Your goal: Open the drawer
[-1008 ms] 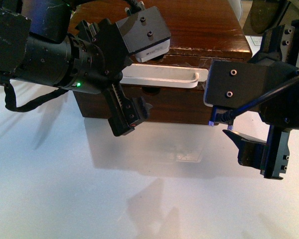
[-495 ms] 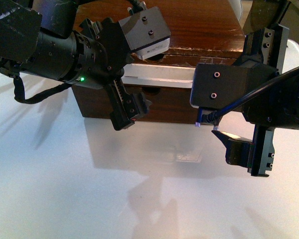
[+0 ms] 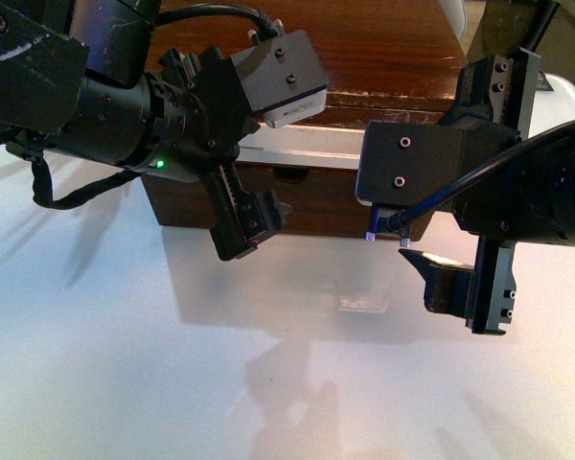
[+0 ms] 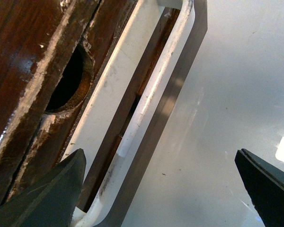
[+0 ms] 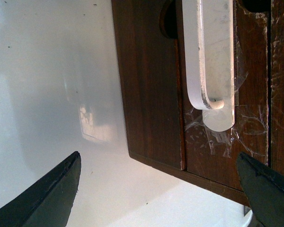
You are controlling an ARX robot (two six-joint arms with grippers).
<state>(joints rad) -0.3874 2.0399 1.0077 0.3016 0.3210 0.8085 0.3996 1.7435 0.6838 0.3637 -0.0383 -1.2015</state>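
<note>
The drawer (image 3: 316,120) is the upper front of a dark-brown wooden box; its long white bar handle (image 3: 307,146) shows between my two grippers. My left gripper (image 3: 232,163) is open at the handle's left end. In the left wrist view the handle (image 4: 156,85) and the semicircular notch (image 4: 68,82) lie beside one finger (image 4: 52,198), and the gripper (image 4: 159,161) holds nothing. My right gripper (image 3: 431,182) is open in front of the handle's right end. In the right wrist view the handle's end (image 5: 210,56) and the scuffed drawer front (image 5: 251,137) lie ahead of the gripper (image 5: 158,161).
The box stands on a glossy white table (image 3: 268,364). Below the drawer is a plain dark front without a handle (image 3: 316,201), also in the right wrist view (image 5: 146,85). The box top (image 3: 383,48) is bare. A white object (image 3: 455,14) stands behind the box.
My right gripper has moved left and now hides the handle's right end. My left arm has barely moved. The drawer has not visibly moved.
</note>
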